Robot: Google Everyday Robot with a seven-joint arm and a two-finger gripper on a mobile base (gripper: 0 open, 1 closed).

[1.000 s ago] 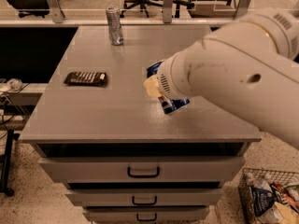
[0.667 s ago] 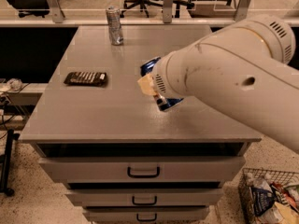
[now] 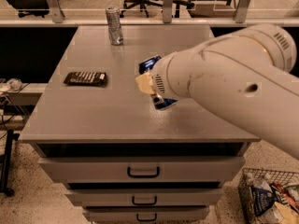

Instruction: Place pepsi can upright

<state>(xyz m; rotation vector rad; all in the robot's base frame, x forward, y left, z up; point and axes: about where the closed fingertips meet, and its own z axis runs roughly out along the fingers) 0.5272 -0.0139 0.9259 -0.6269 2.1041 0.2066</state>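
The blue pepsi can (image 3: 165,103) is mostly covered by my big white arm (image 3: 224,85); only its blue upper end and lower end show, above the middle of the grey table (image 3: 93,111). It looks tilted. My gripper (image 3: 152,84) is at the can, with one tan finger pad (image 3: 144,83) showing on the can's left side. The gripper is shut on the can; its other finger is hidden behind the arm.
A tall slim silver can (image 3: 114,25) stands upright at the table's far edge. A dark flat packet (image 3: 86,78) lies on the left. Drawers (image 3: 142,171) sit under the tabletop. A wire basket (image 3: 268,199) of trash is at floor right. Office chairs stand behind.
My arm has moved a little to the left over the table, and the pepsi can has moved with it.
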